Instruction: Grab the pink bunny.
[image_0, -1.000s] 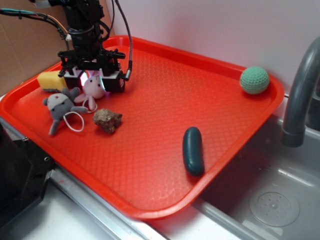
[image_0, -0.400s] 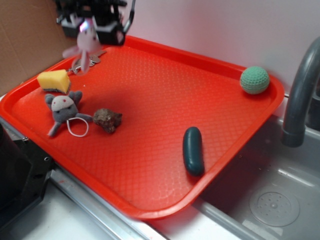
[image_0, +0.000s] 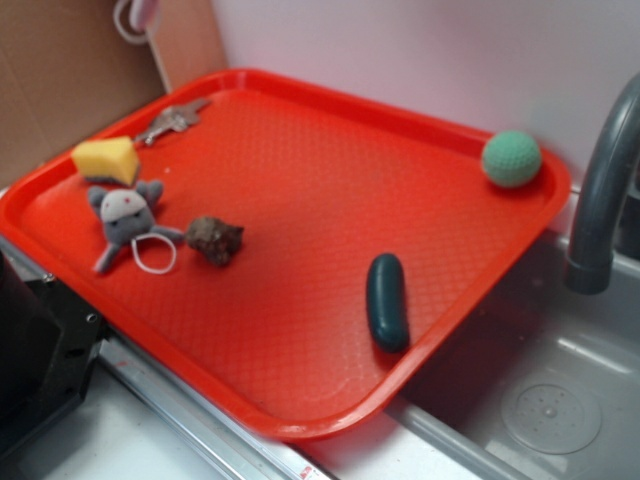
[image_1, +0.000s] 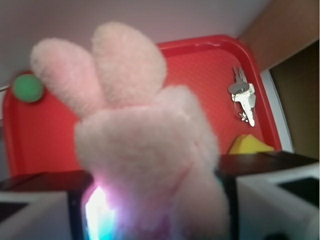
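The pink bunny fills the wrist view, its two fuzzy ears pointing up, pinched between the black-and-white fingers of my gripper, which is shut on it. It hangs high above the red tray. In the exterior view only the bunny's lower end and white loop cord show at the top left edge, above the tray's far left corner; the gripper itself is out of that frame.
On the tray lie a grey plush mouse, a yellow sponge, keys, a brown rock, a dark green pickle and a green ball. A sink and faucet stand to the right.
The gripper has risen from the tray's left side with the bunny in it, going up out of the exterior frame. The grey mouse has shifted and turned slightly; the other things lie where they were.
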